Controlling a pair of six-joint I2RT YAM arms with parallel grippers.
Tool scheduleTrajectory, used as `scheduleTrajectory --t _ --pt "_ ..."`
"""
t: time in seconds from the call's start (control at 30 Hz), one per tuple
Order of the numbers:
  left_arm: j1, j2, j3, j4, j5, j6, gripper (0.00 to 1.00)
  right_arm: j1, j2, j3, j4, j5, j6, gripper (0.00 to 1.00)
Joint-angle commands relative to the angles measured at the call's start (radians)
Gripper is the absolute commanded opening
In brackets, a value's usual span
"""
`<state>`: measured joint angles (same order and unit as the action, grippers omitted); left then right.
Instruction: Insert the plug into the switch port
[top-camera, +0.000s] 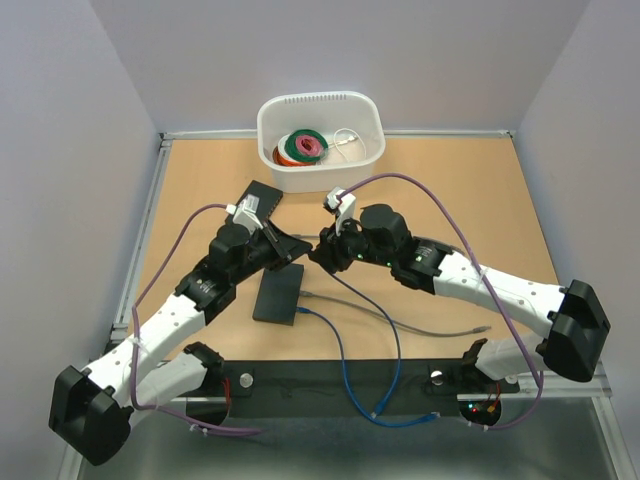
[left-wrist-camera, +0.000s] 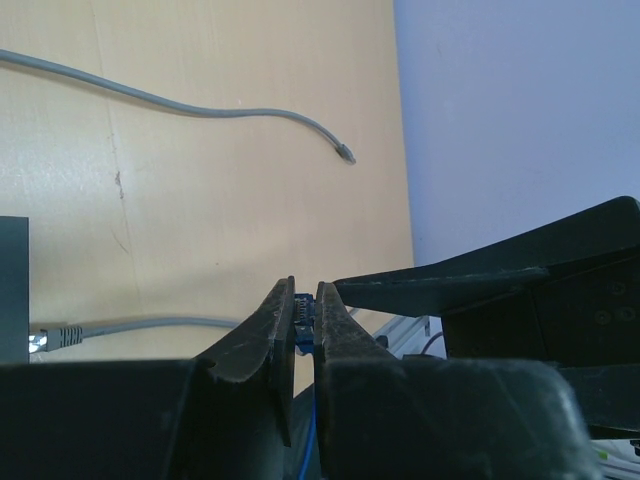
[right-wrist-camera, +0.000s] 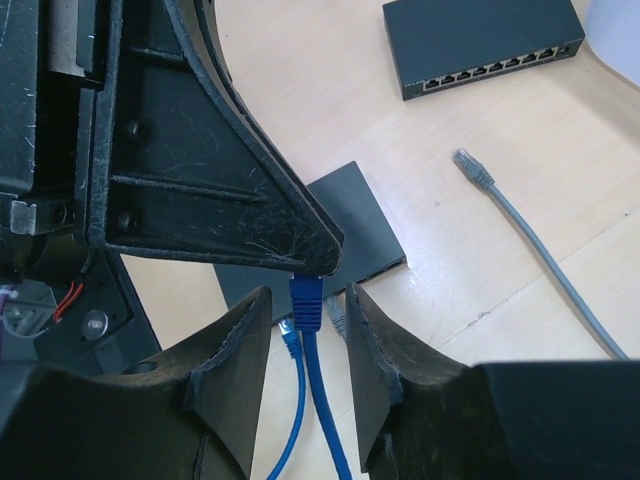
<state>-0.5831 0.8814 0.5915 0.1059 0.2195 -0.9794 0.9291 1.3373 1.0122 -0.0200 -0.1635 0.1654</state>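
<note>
My left gripper (left-wrist-camera: 305, 290) is shut on the blue plug (left-wrist-camera: 303, 312), whose tip shows between the fingertips. In the right wrist view the plug's blue boot (right-wrist-camera: 308, 305) hangs under the left fingers, high above the near black switch (right-wrist-camera: 352, 215). My right gripper (right-wrist-camera: 307, 292) is open, with a finger on each side of the blue cable and a gap on both sides. From above, both grippers (top-camera: 300, 250) (top-camera: 320, 252) meet over the far end of that switch (top-camera: 280, 295). A second blue plug (right-wrist-camera: 288, 335) and a grey plug (right-wrist-camera: 336, 316) sit at the switch's port edge.
A second black switch (right-wrist-camera: 480, 45) lies farther back, its port row facing this way. A loose grey cable end (right-wrist-camera: 472, 168) rests on the wood. A white basket (top-camera: 272, 150) with cable coils stands at the back. Blue cable (top-camera: 345, 370) trails toward the near edge.
</note>
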Motion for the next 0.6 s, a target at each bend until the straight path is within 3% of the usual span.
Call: scheduleTrajectory --t 0.0,0.37,0.57 --pt "-0.004 -0.030 0.065 0.021 -0.002 -0.013 0.00 -0.003 -0.006 -0.007 0.026 0.004 0.005 0.41" --pt "-0.004 -0.033 0.064 0.020 -0.014 -0.013 0.00 -0.003 -0.003 -0.004 0.026 -0.013 0.008 0.40" --pt "-0.004 -0.030 0.062 0.020 -0.016 -0.013 0.00 -0.003 -0.004 -0.003 0.026 -0.005 0.008 0.28"
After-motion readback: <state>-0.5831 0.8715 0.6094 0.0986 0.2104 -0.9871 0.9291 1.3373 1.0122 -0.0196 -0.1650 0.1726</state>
